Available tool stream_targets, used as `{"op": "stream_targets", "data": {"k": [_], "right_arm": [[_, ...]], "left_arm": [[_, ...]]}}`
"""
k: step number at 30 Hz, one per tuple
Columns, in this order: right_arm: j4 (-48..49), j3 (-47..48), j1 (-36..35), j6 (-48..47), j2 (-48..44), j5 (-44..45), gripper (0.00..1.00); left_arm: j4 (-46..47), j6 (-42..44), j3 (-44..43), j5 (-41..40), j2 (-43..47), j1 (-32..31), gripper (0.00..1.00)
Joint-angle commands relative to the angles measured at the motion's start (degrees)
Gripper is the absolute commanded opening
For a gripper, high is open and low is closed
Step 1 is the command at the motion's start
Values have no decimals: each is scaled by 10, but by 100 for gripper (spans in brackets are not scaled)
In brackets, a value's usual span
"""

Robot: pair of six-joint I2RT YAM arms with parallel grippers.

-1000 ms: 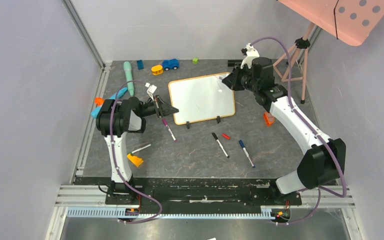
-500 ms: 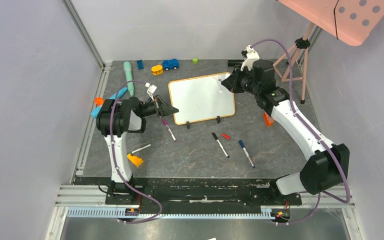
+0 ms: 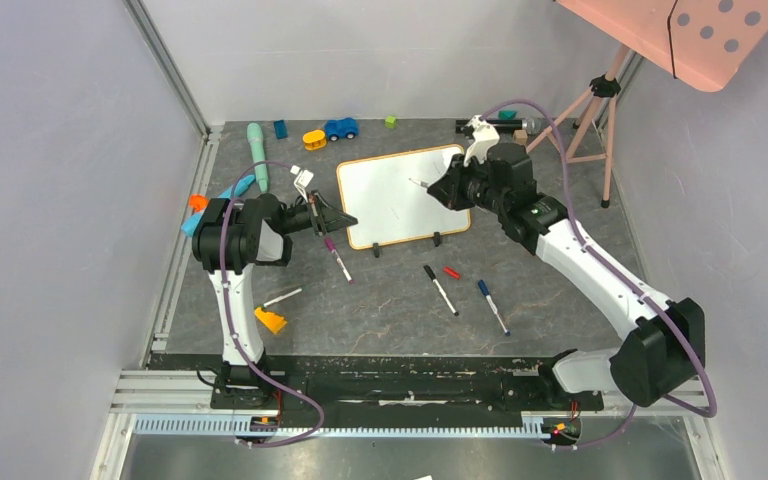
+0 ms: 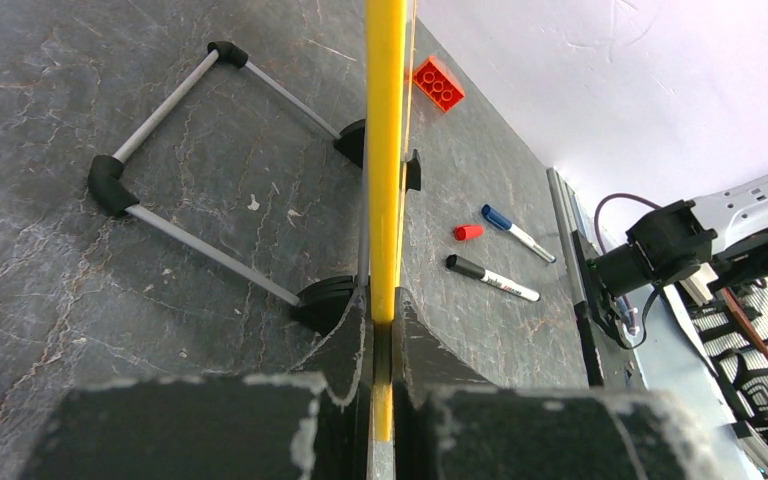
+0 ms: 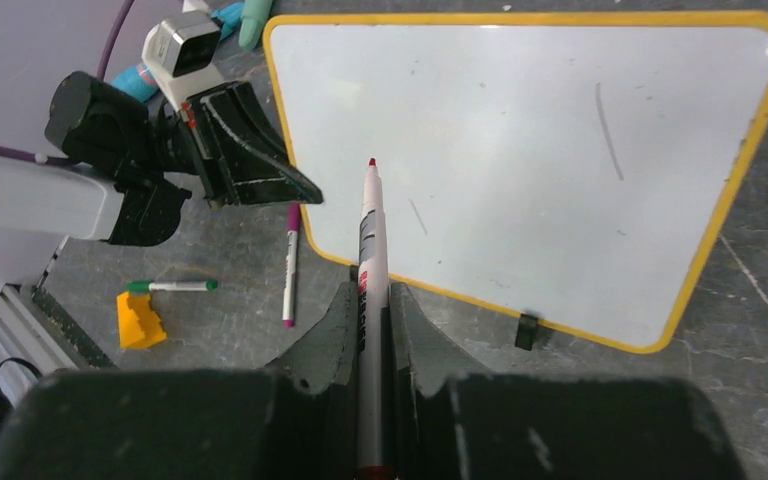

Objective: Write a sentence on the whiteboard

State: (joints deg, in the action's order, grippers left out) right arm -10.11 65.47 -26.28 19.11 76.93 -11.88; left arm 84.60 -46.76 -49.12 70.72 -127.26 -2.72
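Note:
The whiteboard stands propped on black clip feet mid-table, its yellow-orange frame seen edge-on in the left wrist view. My left gripper is shut on the frame's lower left edge. In the right wrist view the board's face carries only faint grey streaks; no sentence shows. My right gripper is shut on a red-tipped marker, uncapped, its tip pointing at the board's face over the right half. Whether the tip touches the board is unclear.
In front of the board lie a purple marker, a black marker, a red cap and a blue marker. A green marker and yellow block sit near the left arm. Toys line the back; a tripod stands back right.
My right arm has swung left and nearer, carrying the marker from the board's top right corner to over its right half. The left arm and the board have not moved.

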Motion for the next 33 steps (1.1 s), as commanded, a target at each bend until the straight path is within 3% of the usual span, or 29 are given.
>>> {"op": "stream_targets", "data": {"k": [1, 17, 33], "right_arm": [[31, -8, -30, 7, -19, 20, 0], [17, -10, -50, -6, -46, 55, 0], [-3, 32, -78, 26, -2, 114, 0]], "left_arm": [[46, 9, -2, 33, -8, -7, 2], [46, 15, -7, 38, -12, -10, 2], [46, 4, -15, 37, -20, -10, 2]]}}
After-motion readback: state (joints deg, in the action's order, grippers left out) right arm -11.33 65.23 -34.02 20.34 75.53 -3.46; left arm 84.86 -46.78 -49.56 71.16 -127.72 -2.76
